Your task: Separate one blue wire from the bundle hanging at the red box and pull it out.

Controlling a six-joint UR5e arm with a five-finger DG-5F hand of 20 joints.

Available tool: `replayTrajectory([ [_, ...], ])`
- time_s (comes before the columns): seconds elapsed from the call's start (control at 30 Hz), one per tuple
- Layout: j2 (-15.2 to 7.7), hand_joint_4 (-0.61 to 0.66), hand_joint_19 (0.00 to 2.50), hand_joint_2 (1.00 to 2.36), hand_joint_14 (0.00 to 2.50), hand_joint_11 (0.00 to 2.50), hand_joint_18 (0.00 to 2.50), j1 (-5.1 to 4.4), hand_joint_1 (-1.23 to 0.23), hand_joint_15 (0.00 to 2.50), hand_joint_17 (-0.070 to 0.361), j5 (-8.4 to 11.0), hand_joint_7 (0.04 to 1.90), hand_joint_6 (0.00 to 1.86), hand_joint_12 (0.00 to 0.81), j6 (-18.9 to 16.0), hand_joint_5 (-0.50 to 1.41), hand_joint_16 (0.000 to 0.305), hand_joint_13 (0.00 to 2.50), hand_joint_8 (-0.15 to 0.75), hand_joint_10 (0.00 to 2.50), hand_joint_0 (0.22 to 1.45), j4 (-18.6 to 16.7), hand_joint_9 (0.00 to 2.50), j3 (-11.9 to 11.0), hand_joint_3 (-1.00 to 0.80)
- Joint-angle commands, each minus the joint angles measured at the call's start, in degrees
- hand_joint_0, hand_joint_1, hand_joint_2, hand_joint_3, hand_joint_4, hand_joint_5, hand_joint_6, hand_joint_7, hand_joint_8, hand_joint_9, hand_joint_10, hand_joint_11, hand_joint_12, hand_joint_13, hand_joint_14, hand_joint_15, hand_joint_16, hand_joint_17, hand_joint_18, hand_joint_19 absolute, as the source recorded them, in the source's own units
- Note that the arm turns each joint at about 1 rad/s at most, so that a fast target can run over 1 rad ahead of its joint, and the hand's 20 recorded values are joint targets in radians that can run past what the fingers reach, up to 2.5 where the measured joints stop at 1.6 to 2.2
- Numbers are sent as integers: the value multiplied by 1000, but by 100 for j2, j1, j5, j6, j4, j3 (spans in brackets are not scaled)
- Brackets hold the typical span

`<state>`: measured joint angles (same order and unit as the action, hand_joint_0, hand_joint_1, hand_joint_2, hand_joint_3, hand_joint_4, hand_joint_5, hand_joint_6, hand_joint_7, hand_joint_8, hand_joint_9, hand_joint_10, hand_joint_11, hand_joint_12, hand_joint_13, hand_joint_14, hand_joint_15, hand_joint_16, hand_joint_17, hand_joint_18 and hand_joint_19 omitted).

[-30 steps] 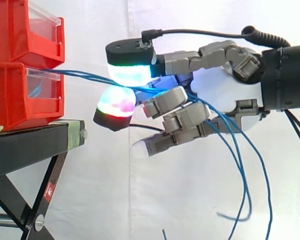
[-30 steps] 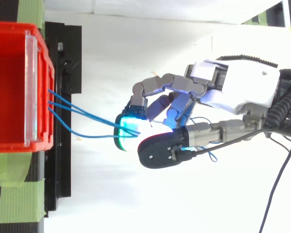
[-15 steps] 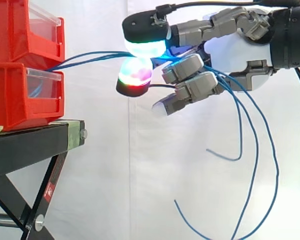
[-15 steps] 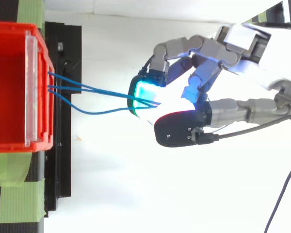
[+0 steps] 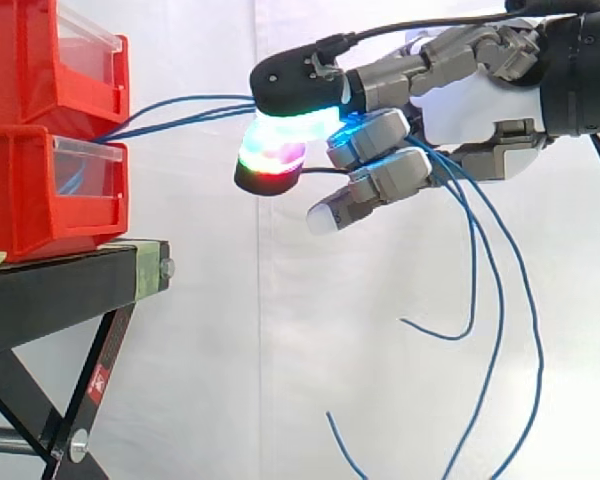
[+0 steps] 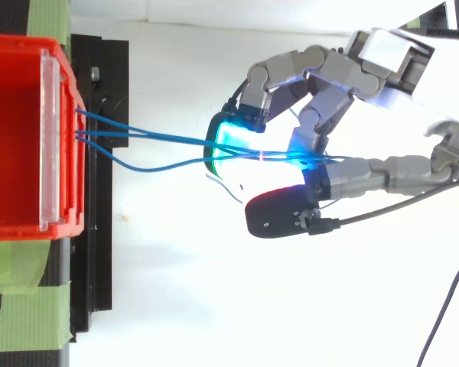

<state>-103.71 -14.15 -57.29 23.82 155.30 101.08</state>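
A: So, what takes up the most room?

B: A white curtain (image 5: 230, 350) behind everything. In front of it, at the left of the side view, a black stand (image 5: 60, 290) carries two red bins (image 5: 30, 190), one stacked on the other. From above, the bin's bare floor shows. A clear front panel (image 6: 50, 138) faces the arm, and strips of green tape (image 6: 23, 321) lie on the stand.

A: And the hand?

B: The hand (image 5: 470, 100) reaches in from the right, high up, about level with the upper bin and well apart from it.

A: Where are the wires?

B: Three blue wires (image 6: 153, 141) leave the front of the bins, in the side view from the seam between the two. They run nearly level across the gap to the fingers. Two keep close together; the third bows out to one side and rejoins them at the hand. Past the fingers they hang down behind the hand in long loops, their ends dangling free.

A: Gripped?

B: Yes. The fingers are curled round them. In the side view a black-backed fingertip (image 5: 295, 80) sits on top, and a red-and-green pad (image 5: 270, 160) presses up beneath it. The wires go in between the two, so the hand is clamped on the bundle, all three wires as far as I can tell.
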Motion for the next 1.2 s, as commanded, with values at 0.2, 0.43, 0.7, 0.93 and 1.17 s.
replayTrajectory([
  [0.2,-1,254,558,1005,348,1695,500,0,-645,1542,92,-1,1065,717,322,0,-185,41,1321,312,510,576,0,1116,-1,-442],
  [0.43,-1,254,562,1004,331,1713,513,0,-503,1541,97,-1,1081,700,321,44,-177,43,1339,309,465,576,-9,1143,-1,-451],
  [0.7,-1,245,553,1017,298,1717,536,0,-504,1568,96,-1,1087,693,309,97,-171,42,1383,301,442,636,0,1176,-1,-325],
  [0.93,-1,252,551,1017,298,1717,548,9,-507,1569,95,-1,1085,687,309,132,-169,42,1398,308,439,643,-26,1190,-1,-315],
  [1.17,-1,252,551,1018,289,1724,558,26,-497,1575,95,-19,1090,680,304,299,-166,42,1406,306,442,652,-26,1203,-1,-296],
])
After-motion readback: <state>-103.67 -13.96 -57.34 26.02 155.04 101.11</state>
